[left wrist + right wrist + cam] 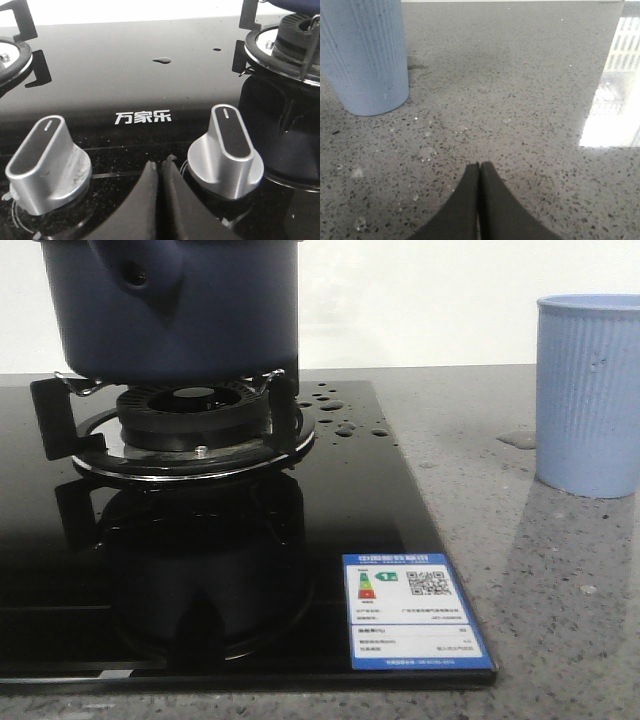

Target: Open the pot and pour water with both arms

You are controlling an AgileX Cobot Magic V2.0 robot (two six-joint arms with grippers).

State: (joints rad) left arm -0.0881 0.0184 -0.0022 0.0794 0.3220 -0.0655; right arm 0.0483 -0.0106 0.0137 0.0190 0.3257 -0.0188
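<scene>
The dark navy-blue pot (180, 315) stands on the burner's black supports (190, 420) at the back left of the front view, its rounded stub with a small hole (135, 278) facing me; its top is cut off by the frame. A sliver of the pot shows in the left wrist view (295, 4). My left gripper (160, 165) is shut and empty, low over the black glass hob between two silver knobs. My right gripper (480, 165) is shut and empty over the grey stone counter, near the light blue ribbed cup (362, 55). Neither gripper shows in the front view.
The light blue ribbed cup (590, 395) stands on the counter right of the hob (380, 520). Water drops (345, 410) lie on the hob by the burner. Two silver knobs (47, 162) (227, 150) flank the left gripper. An energy label (415, 618) sticks at the hob's front corner.
</scene>
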